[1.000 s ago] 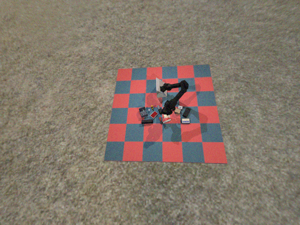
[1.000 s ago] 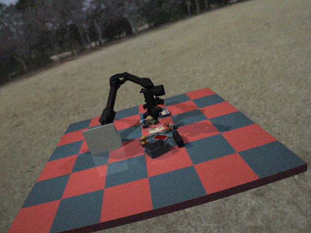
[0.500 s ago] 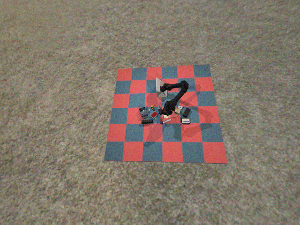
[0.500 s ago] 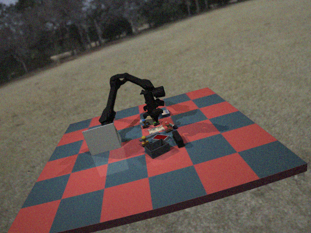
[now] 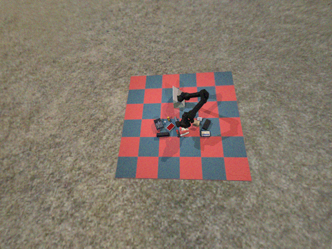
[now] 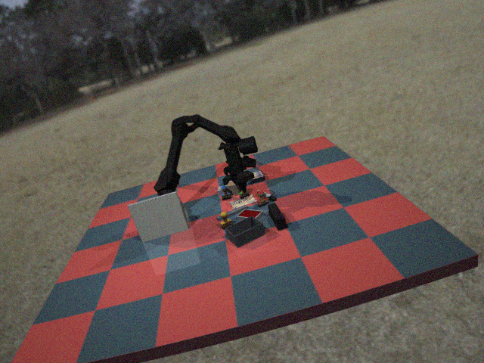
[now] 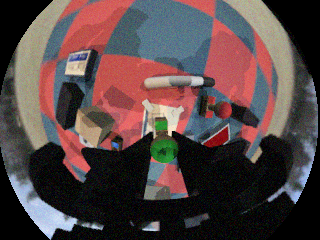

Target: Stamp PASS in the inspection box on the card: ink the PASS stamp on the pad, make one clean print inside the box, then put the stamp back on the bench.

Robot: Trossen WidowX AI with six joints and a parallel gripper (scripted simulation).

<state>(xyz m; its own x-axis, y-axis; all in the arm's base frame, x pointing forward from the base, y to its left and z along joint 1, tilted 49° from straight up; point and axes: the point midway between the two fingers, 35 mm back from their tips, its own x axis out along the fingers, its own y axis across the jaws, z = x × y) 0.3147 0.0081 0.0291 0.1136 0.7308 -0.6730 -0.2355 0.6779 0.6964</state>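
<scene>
My gripper (image 6: 243,190) (image 7: 162,134) is shut on the green stamp (image 6: 242,193) (image 7: 164,150), whose round green knob and small green-topped block show in the wrist view. The stamp is at the card (image 5: 184,129) (image 6: 243,202) (image 7: 151,126) and hides part of it. I cannot tell whether its underside touches the card. The inspection box and any print in it are not readable. The red ink pad (image 5: 170,126) (image 6: 250,213) (image 7: 218,138) lies beside the card. A red stamp (image 5: 177,131) (image 7: 223,110) stands between the pad and a marker. A blue stamp (image 6: 224,190) (image 7: 116,144) stands on the card's other side.
The white marker (image 5: 184,134) (image 7: 175,81) lies past the card. A cardboard box (image 7: 95,125), a black block (image 5: 206,124) (image 7: 69,105) and a labelled box (image 5: 205,133) (image 7: 80,64) stand to one side. A dark tray (image 6: 245,234), a yellow stamp (image 6: 223,215) and a white panel (image 6: 159,216) stand elsewhere.
</scene>
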